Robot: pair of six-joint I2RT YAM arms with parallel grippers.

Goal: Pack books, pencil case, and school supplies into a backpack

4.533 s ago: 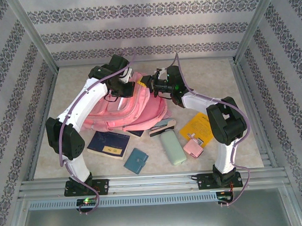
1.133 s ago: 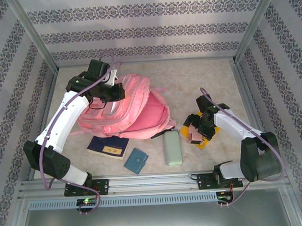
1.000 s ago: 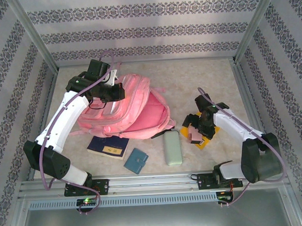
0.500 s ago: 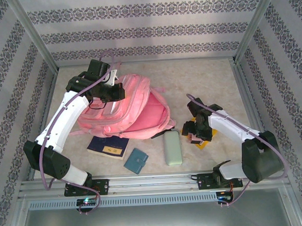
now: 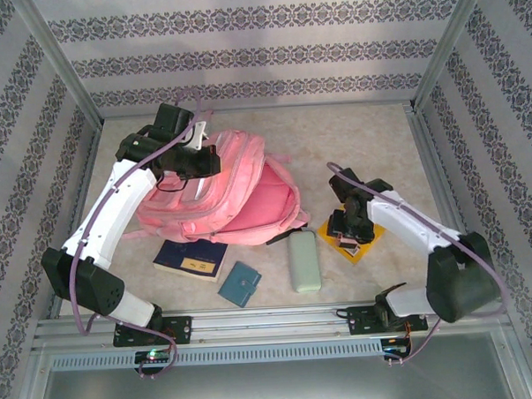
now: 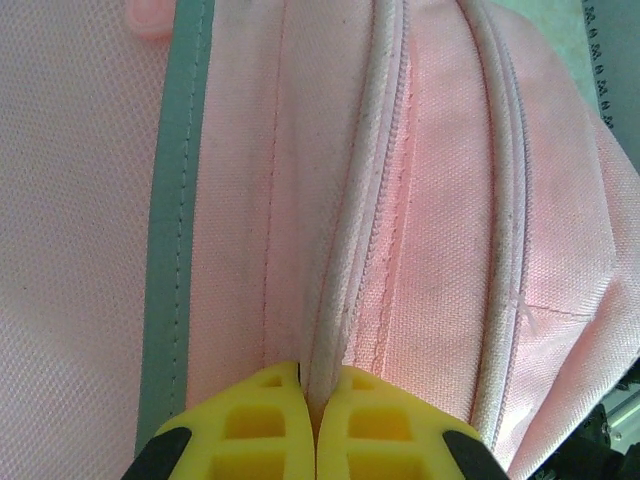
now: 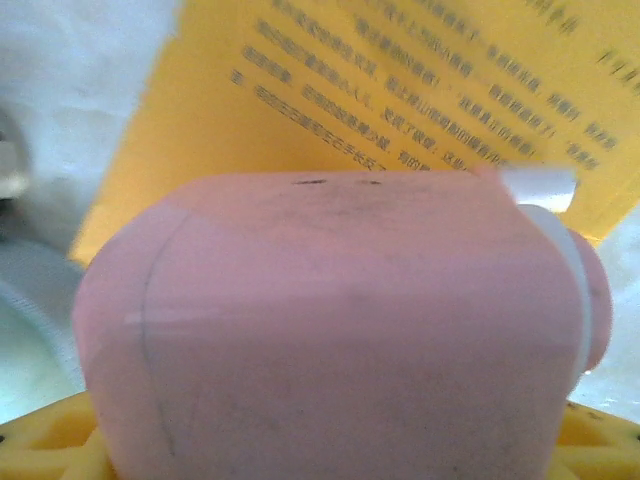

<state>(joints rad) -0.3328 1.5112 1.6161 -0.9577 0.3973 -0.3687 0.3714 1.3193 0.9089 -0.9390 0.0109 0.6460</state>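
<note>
Backpack [image 5: 248,196]: 1, left gripper [image 6: 310,398] clamping it; 1 pink item [image 7: 340,330], right gripper's [image 5: 343,233] hold unclear.

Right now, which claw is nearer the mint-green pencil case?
Right. Right claw sits just right of the pencil case; left claw is farther, pinching the backpack.

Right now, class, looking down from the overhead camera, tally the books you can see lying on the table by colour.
Dark navy book: 1
Teal notebook: 1
Yellow book: 1
Total: 3
</note>
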